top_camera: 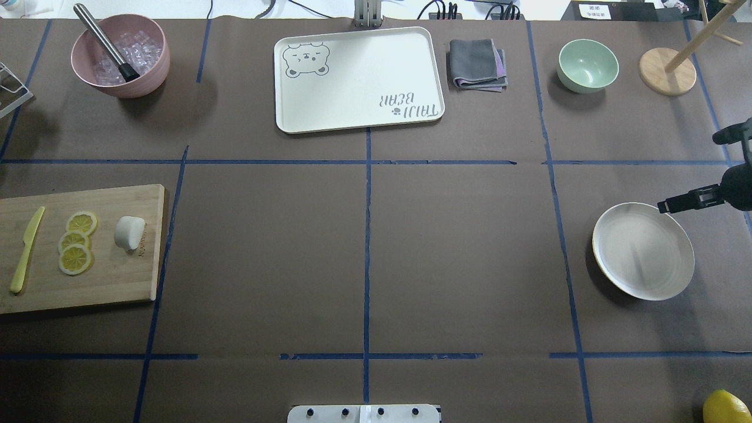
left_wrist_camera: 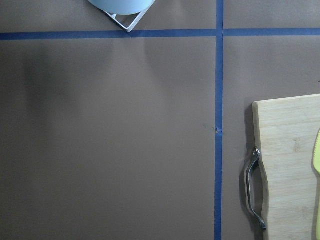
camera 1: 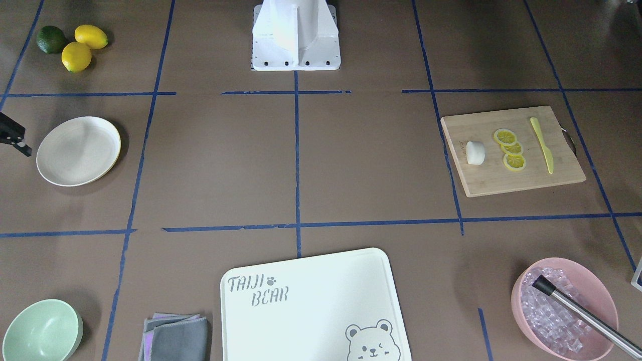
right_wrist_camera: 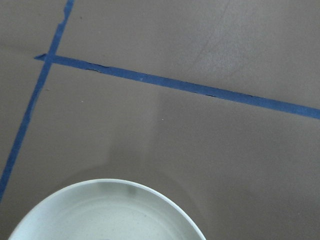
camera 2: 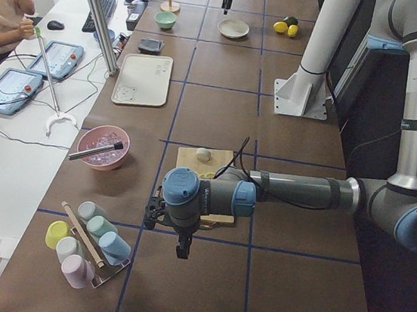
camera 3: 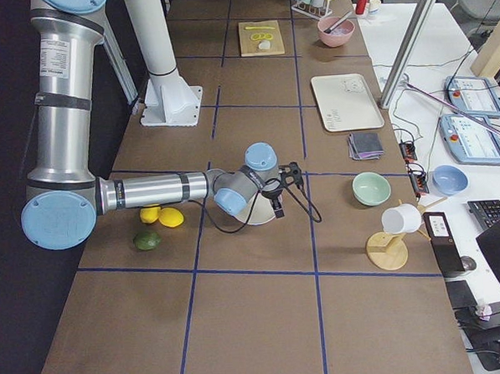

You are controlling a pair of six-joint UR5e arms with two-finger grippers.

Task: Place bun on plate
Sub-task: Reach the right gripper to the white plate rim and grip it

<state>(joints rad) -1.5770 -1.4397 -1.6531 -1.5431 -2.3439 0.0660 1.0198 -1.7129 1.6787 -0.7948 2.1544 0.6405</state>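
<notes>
Nearest the robot, on its right side, 2 lemons point(camera 1: 76, 56) and 1 lime point(camera 1: 50, 39) lie together on the table point(top_camera: 458, 264).

In the middle row, 1 wooden cutting board point(top_camera: 117, 282) lies on the robot's left. It carries 1 bun point(top_camera: 129, 232), 3 lemon slices point(top_camera: 76, 259) in an overlapping line, and 1 yellow knife point(top_camera: 26, 249). The bun rests on the board just beside the slices, on the side toward the table centre. 1 plate point(top_camera: 643, 251) sits on the robot's right, well apart from the bun.

The right end effector point(top_camera: 675, 204) hovers near the plate's far rim. Whether it is open or closed cannot be told. The left end effector point(camera 2: 182, 250) hangs over the table past the board's outer end. It appears only in the side view, so its state cannot be told either.

The far row, from left to right, holds:
- 1 pink bowl point(top_camera: 150, 76) of ice cubes with 1 metal rod point(top_camera: 106, 41) in it
- 1 white bear-printed tray point(top_camera: 358, 82)
- 1 folded grey cloth point(top_camera: 476, 63)
- 1 green bowl point(top_camera: 587, 64)
- 1 wooden stand point(top_camera: 667, 71)
</notes>
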